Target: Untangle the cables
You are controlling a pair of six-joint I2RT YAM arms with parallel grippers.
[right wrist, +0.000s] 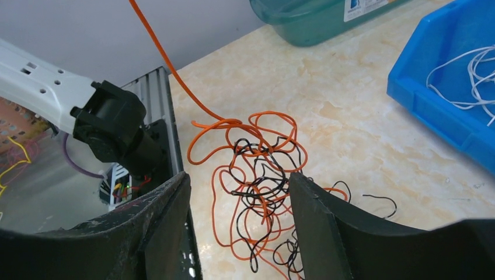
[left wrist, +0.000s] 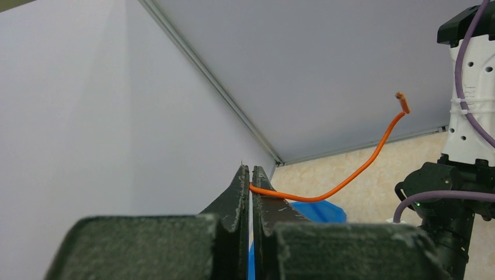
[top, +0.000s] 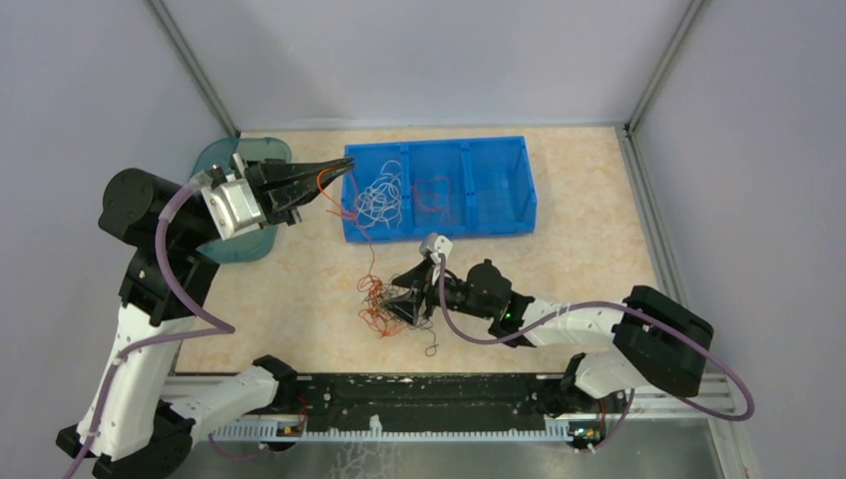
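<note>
The left gripper (left wrist: 249,169) is pressed together, and a single orange wire (left wrist: 318,200) is pinched between its fingertips; the free end of that wire curves up and away to the right in the wrist view. This gripper is held raised at the far left of the scene, beside the left end of a blue tray (top: 439,232). From the pinch, the orange wire is seen in the top view to drop past the near left corner of the tray and run down to a tangle of orange and black wires (right wrist: 257,175) hanging above the table (top: 579,249), near the middle and nearer than the tray. The right gripper (right wrist: 238,178) is spread wide and reaching toward this tangle from the right, one finger on either side of it; whether the fingers touch the wires cannot be told. A black strand trails from the tangle toward the near right. In the tray, loose white wires (top: 379,198) are piled in the left compartment and thin red wires (top: 434,195) lie in the middle one. A teal tub (top: 224,165) stands at the far left, partly hidden behind the left arm.
</note>
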